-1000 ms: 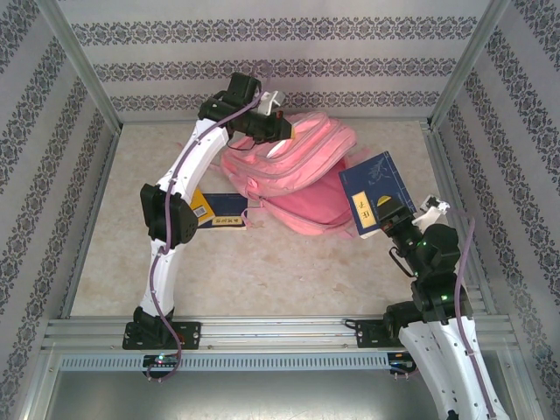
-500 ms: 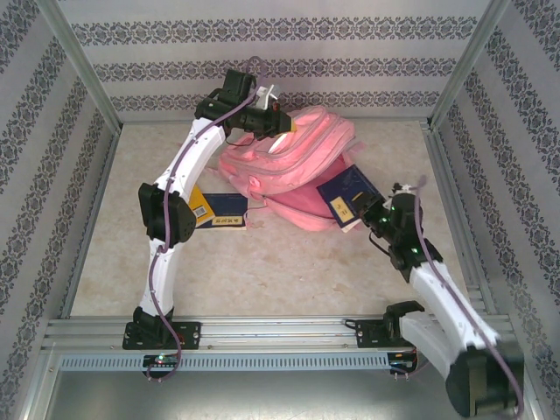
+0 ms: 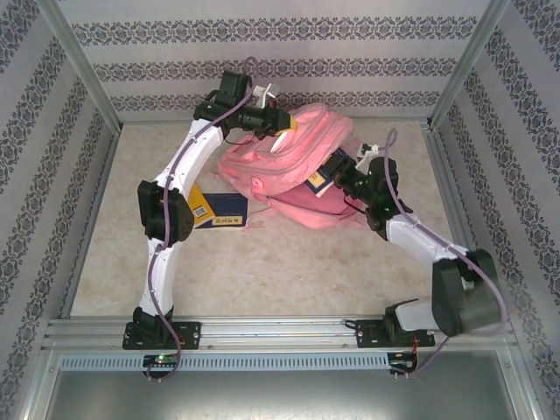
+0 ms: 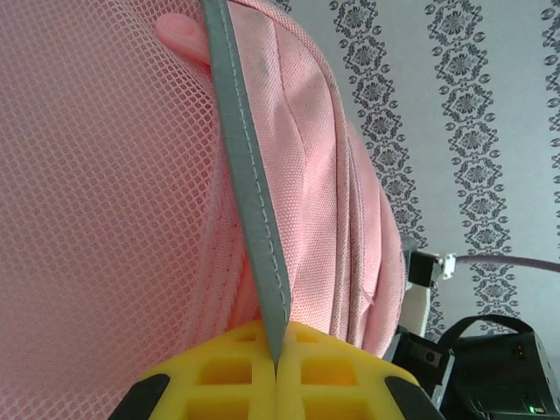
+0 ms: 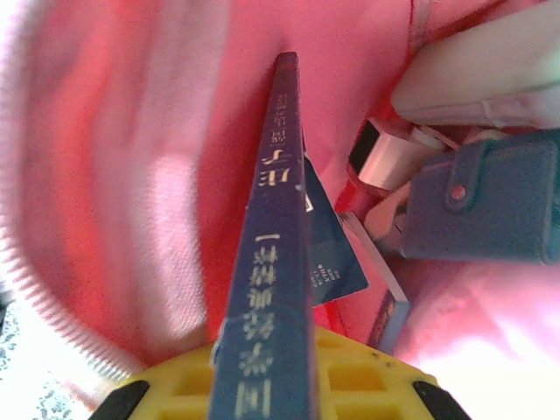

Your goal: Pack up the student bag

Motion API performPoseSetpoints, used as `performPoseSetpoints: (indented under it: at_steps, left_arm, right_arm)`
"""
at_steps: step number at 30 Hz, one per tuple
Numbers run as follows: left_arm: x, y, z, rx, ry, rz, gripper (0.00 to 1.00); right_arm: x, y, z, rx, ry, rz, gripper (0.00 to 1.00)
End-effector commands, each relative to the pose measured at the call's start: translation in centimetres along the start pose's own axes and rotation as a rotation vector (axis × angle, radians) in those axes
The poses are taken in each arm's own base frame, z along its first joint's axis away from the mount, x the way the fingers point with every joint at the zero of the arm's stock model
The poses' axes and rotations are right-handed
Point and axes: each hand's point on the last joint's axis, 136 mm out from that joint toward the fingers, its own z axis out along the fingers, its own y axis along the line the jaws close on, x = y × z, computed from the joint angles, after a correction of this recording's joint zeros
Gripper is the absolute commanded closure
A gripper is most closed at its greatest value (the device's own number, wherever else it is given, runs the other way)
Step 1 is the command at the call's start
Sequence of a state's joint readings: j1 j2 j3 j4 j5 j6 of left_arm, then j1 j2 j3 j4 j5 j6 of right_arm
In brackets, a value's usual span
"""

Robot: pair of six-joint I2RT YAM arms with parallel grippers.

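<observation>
The right gripper (image 3: 343, 179) has carried the blue book (image 5: 271, 262) from beside the bag (image 3: 280, 166) into its open mouth, clamped on the book's spine. The left gripper (image 4: 276, 372) pinches the bag's grey trim (image 4: 249, 201), beside pink mesh. The bag lies at the far middle of the beige table (image 3: 262, 271), with patterned walls (image 3: 262, 35) around.

The student bag (image 3: 282, 171) hides most of the held book (image 3: 323, 178).

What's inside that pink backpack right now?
Inside the student bag: a dark blue book on edge, a blue snap wallet, and another blue book beneath. Whatever lies deeper is covered.
</observation>
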State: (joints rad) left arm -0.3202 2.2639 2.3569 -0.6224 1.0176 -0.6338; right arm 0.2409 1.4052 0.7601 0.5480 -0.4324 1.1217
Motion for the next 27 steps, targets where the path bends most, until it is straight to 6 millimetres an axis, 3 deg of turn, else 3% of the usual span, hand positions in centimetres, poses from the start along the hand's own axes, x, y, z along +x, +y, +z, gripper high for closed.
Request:
performPoseSetpoints:
  at_steps: [1,6,10,11,14,18,22,27]
  left_arm:
    - [-1.7,-6.5,-3.3,0.131,-0.071,0.154,1.0]
    - [-1.8,-6.5,-3.2,0.142,-0.074,0.147,1.0]
    - [-2.1,-6.6,-3.2,0.145,-0.083,0.145,1.0]
    - [-2.0,-6.6,-3.2,0.145,-0.081,0.142,1.0]
    - [-2.0,-6.3,-3.1,0.142,-0.08,0.137,1.0]
    - [-1.9,-5.6,-3.0,0.119,-0.079,0.129,1.0]
    - [-2.0,-5.0,-2.8,0.105,-0.083,0.119,1.0]
    - [-2.4,-4.3,-2.7,0.084,-0.093,0.111,1.0]
  right_arm:
    - [-0.9,1.0,2.6,-0.088,-0.015,0.03,1.0]
    - [-1.1,-2.7,6.5,-0.083,-0.021,0.146,1.0]
    - [-0.3,-7.2,7.7,0.054,-0.018,0.139,1.0]
    - [0.1,-8.4,7.8,0.095,-0.009,0.135,0.96]
    - [1.2,-11.1,7.9,0.195,0.029,0.124,0.65]
    - [1.6,-11.9,6.8,0.257,0.033,0.076,0.36]
    - [1.4,-11.8,4.8,0.359,0.03,0.012,0.22]
    - [1.9,-12.9,2.4,0.493,0.045,0.012,0.2]
